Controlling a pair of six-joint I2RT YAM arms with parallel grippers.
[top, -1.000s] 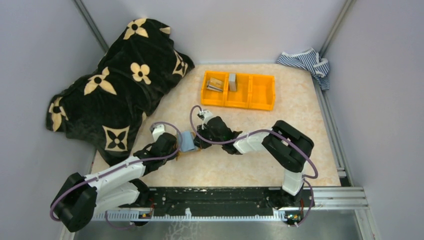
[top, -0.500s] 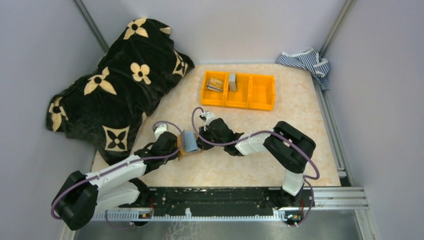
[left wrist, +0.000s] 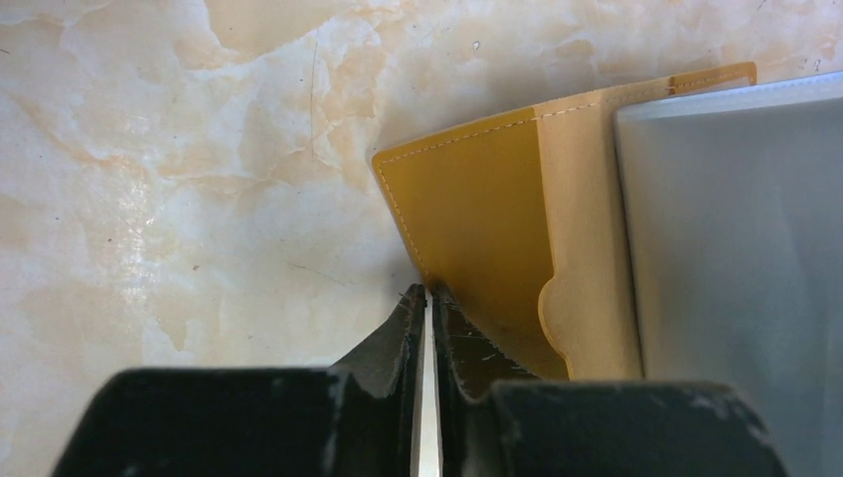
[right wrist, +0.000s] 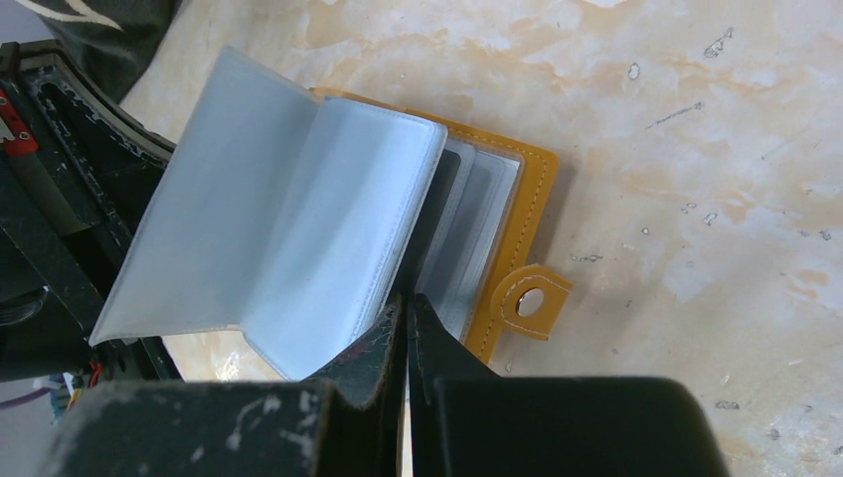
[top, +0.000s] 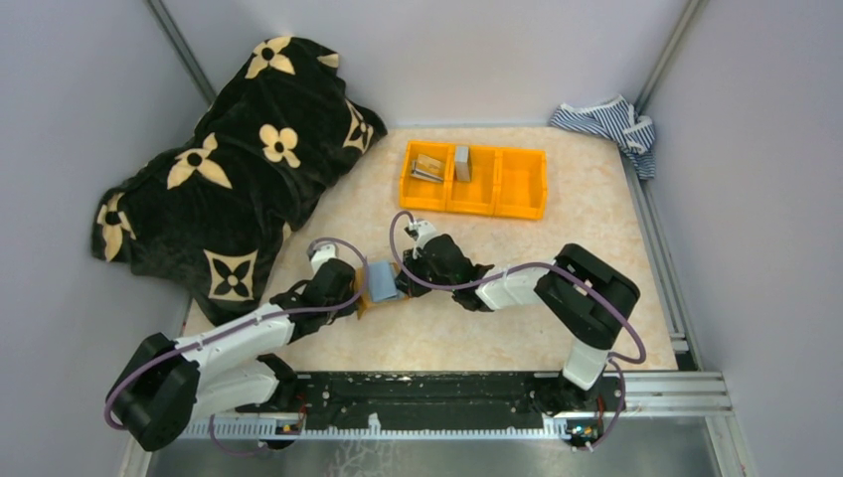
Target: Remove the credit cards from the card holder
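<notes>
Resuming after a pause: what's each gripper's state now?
Left gripper: shut on the holder, at its edge.
Right gripper: shut; whether it holds anything cannot be told.

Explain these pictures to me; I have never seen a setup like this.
Two robot arms, left and right, are bolted at the near edge of the table, each ending in a two-finger gripper. The wide picture looks down from above and behind them; the two close-ups come from wrist cameras. On the table stands an orange bin; a black flowered blanket and a striped cloth lie at its edges. Between the arms is the card holder, open, clear sleeves fanned out. The left gripper is shut on its tan cover's edge. The right gripper is shut, tips among the sleeves; whether it pinches a card I cannot tell.
</notes>
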